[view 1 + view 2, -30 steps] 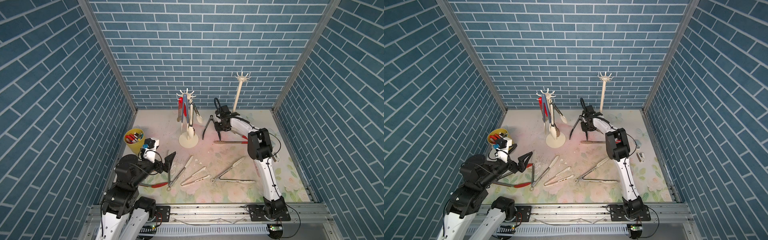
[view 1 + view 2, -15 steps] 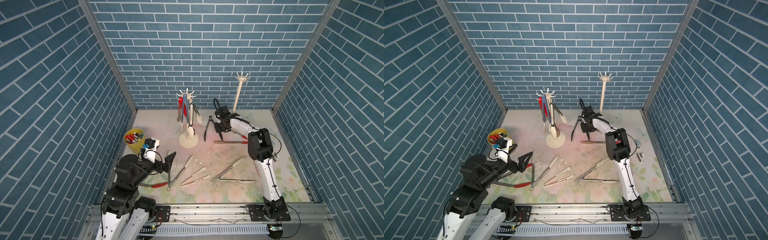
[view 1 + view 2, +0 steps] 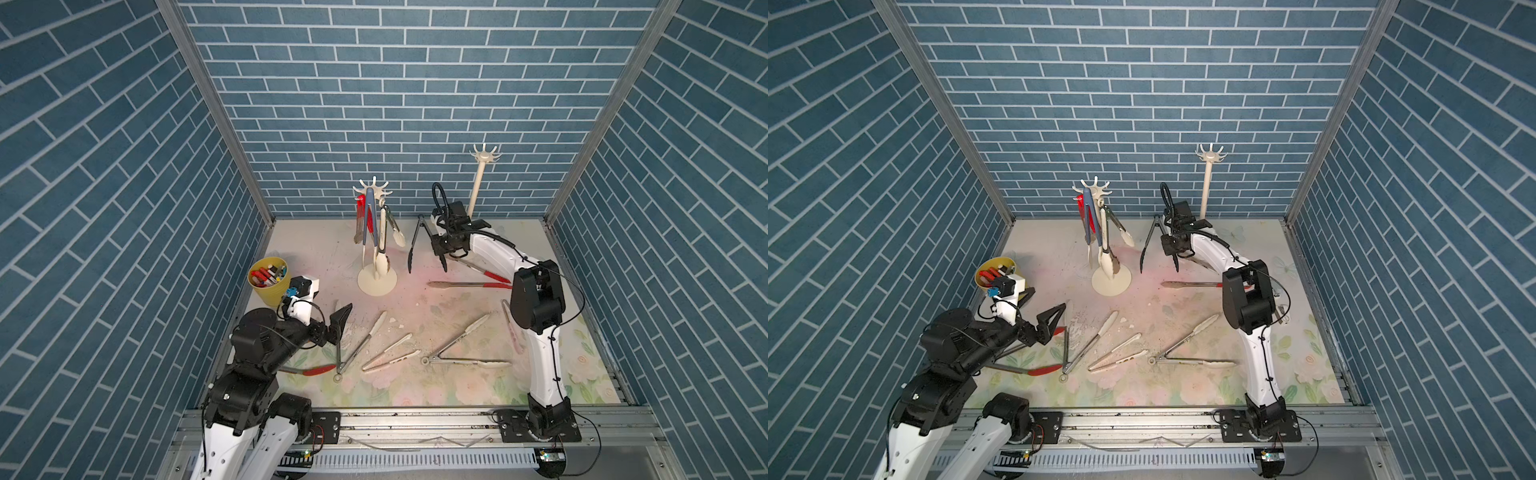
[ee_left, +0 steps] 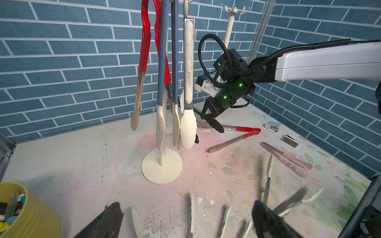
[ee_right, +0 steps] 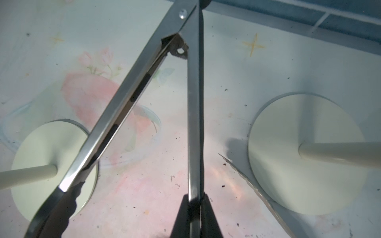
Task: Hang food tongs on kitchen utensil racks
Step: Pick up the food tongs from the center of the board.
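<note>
While the right hand (image 5: 194, 206) is pressed together on one arm of the black-tipped steel tongs (image 3: 415, 239), that pair is held up above the worktop (image 3: 415, 307), hinge uppermost and arms splayed downward. The pinch sits low on the arm, close to its black tip. The other arm hangs free on the side of the hand that faces the front rack (image 3: 372, 192).

The right wrist view shows the held pair between the round bases of both racks. The front rack stands to the left of the right hand. The rear rack (image 3: 478, 183) rises just behind the hand, near the back wall.

Three pairs hang from the front rack's hooks: a red-handled pair (image 4: 144, 51), a blue pair (image 4: 161, 61) and a cream-tipped pair (image 4: 188, 61).

Below and to the right of the right hand, another red-handled pair (image 3: 457, 284) lies flat on the worktop. A pink pair (image 3: 513, 338) lies beside the right arm's elbow.

The left hand (image 4: 186, 206) is spread wide and holds nothing, hovering high over the near-left part of the worktop. Just ahead of its fingers lie several cream-tipped pairs (image 3: 361, 345), fanned out. A red-tipped pair (image 3: 318, 370) lies beneath the left arm. Behind the left hand, a yellow cup (image 3: 270, 286) stands by the left wall.
</note>
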Motion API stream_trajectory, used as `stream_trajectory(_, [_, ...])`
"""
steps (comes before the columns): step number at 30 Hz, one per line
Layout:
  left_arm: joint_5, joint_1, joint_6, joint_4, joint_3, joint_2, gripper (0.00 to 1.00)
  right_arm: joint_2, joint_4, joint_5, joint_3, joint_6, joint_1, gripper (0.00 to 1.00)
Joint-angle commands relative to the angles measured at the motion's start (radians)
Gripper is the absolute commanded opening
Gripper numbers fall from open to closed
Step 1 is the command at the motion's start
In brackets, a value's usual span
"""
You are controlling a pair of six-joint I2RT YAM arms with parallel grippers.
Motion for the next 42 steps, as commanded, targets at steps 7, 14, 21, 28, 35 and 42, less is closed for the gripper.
stream_trajectory(7, [0.001, -0.01, -0.001, 0.012, -0.009, 0.0, 0.99, -0.145, 0.105, -0.008, -0.115, -0.043, 0.007, 0.0])
stream_trajectory(14, [0.0, -0.011, 0.0, 0.012, -0.009, -0.001, 0.99, -0.277, 0.24, -0.068, -0.284, -0.074, 0.007, 0.0])
stream_trajectory(21, [0.0, -0.012, 0.0, 0.012, -0.011, 0.002, 0.99, -0.391, 0.351, -0.094, -0.431, -0.115, 0.007, 0.0])
stream_trajectory(28, [-0.003, -0.014, 0.0, 0.011, -0.011, 0.005, 0.99, -0.464, 0.437, -0.106, -0.527, -0.133, 0.005, 0.0])
stream_trajectory(35, [-0.014, -0.016, 0.003, 0.006, -0.012, 0.012, 0.99, -0.543, 0.556, -0.147, -0.637, -0.144, 0.005, 0.0])
stream_trajectory(42, [-0.019, -0.016, 0.004, 0.001, -0.013, 0.026, 0.99, -0.633, 0.705, -0.208, -0.754, -0.165, 0.002, 0.0])
